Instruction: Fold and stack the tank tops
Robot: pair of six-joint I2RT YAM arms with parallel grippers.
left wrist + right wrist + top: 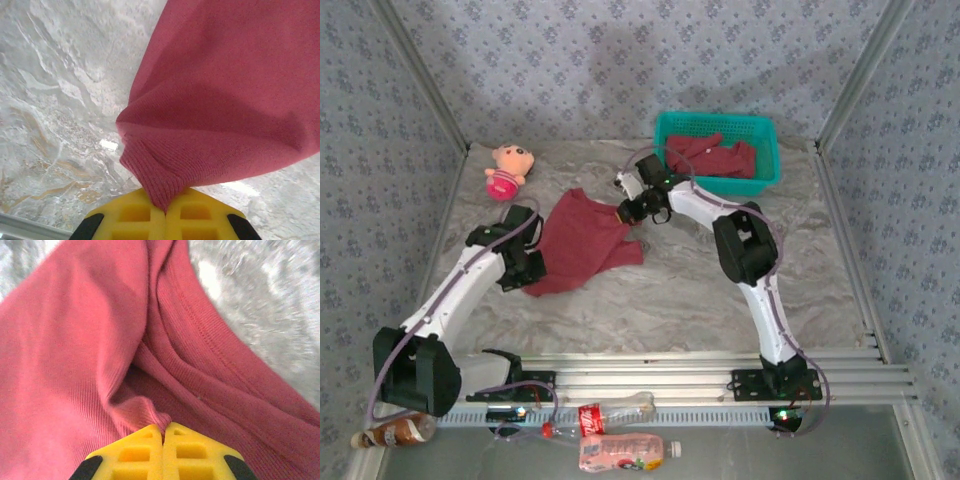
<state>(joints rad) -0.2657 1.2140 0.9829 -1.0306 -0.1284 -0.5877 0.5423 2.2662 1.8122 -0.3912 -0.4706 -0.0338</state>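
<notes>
A maroon tank top (582, 243) lies spread on the marble table between my two arms. My left gripper (527, 262) is shut on its near left edge; in the left wrist view the ribbed cloth (220, 100) runs down into the closed yellow pads (130, 215) of that gripper (165, 212). My right gripper (630, 210) is shut on the far right corner; the right wrist view has a fold of the cloth (100, 355) pinched at the gripper (163, 429). More maroon tank tops (718, 158) lie crumpled in the teal basket (767, 150).
A pink plush doll (507, 170) sits at the back left of the table. Bottles (620, 450) lie in front of the arm bases, off the table. Patterned walls close in the back and both sides. Bare marble (720, 300) stretches in front of the basket.
</notes>
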